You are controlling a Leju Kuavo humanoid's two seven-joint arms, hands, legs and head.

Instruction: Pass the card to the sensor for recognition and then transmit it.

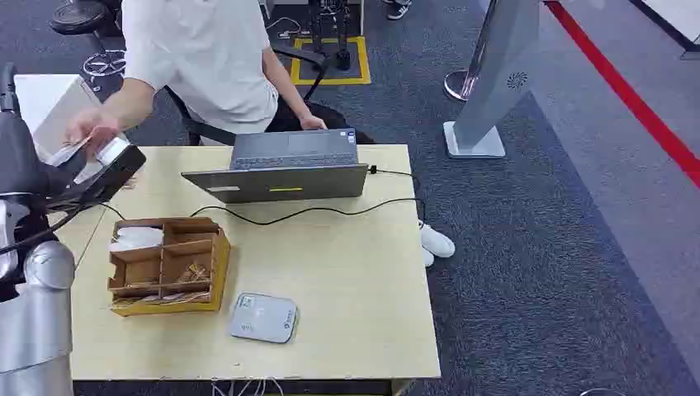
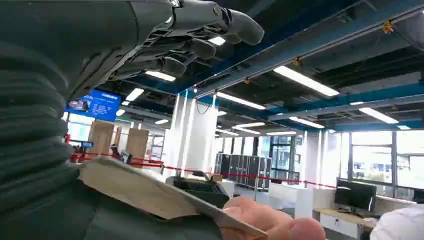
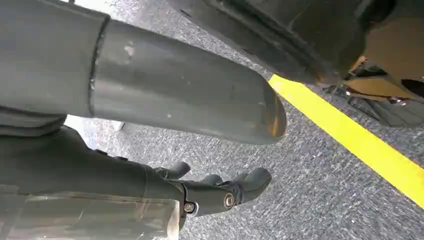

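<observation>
Evidently a handover is in hand: the robot's dark left hand [image 1: 111, 169] is raised at the far left corner of the pale wooden worktop [image 1: 355, 272], its fingers [image 2: 200, 35] spread apart and curled over nothing. The thin pale card [image 2: 150, 192] lies just beside its palm, pinched at the outer edge by a person's hand [image 2: 272, 222]; whether the robot's thumb bears on the card at all cannot be told from the wrist view, where that part is hidden. The card is held out flat and clear of the worktop, presumably so that it can be taken by the robot from the person reaching from behind the grey open laptop [image 1: 285, 169].

The right hand [image 3: 220, 192] hangs low over grey carpet beside a yellow floor line, loosely open and unladen, being no part of this step.

Nearer the robot lies the flat grey square card sensor [image 1: 262, 318], face up on the worktop so a card can be passed over it. Just beside it stands the brown cardboard divided tray [image 1: 169, 266], with white and small brownish contents in its compartments.
</observation>
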